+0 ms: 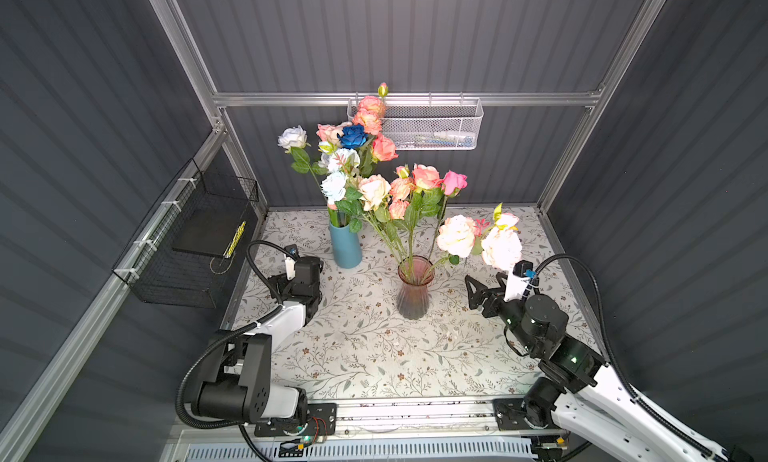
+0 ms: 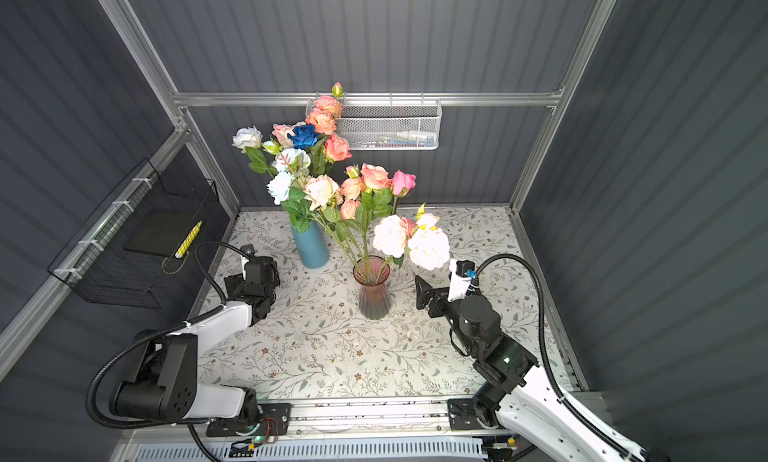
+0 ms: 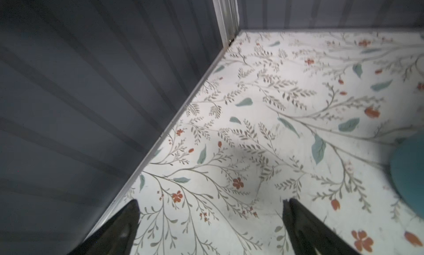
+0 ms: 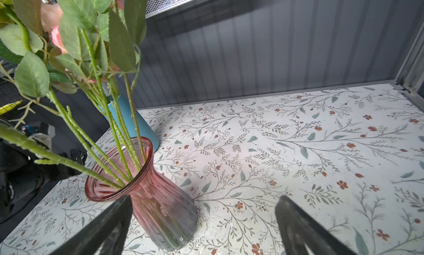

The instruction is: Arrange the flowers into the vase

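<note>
I find the flowers [image 1: 415,189] [image 2: 365,189] split between two vessels. One bunch of peach, pink and cream heads stands in the pink glass vase [image 1: 414,291] [image 2: 373,293] [image 4: 156,203] at mid-worktop, its stems fanning out over the rim. A second bunch, with the deep blue head among pale blue and peach ones, stands in the blue vase [image 1: 345,245] [image 2: 311,245], just far-left of the pink one. Both vases are upright on the floral worktop [image 1: 374,356]. The right gripper [image 4: 205,201] hovers just right of the pink vase and apart from it, jaws spread wide and grasping nothing. The left gripper [image 3: 211,210] sits low at the worktop's left edge near the blue vase, jaws released and empty, facing the far-left corner. A white mesh basket [image 1: 432,125] hangs on the far wall and a black wire basket [image 1: 183,252] on the left wall.
</note>
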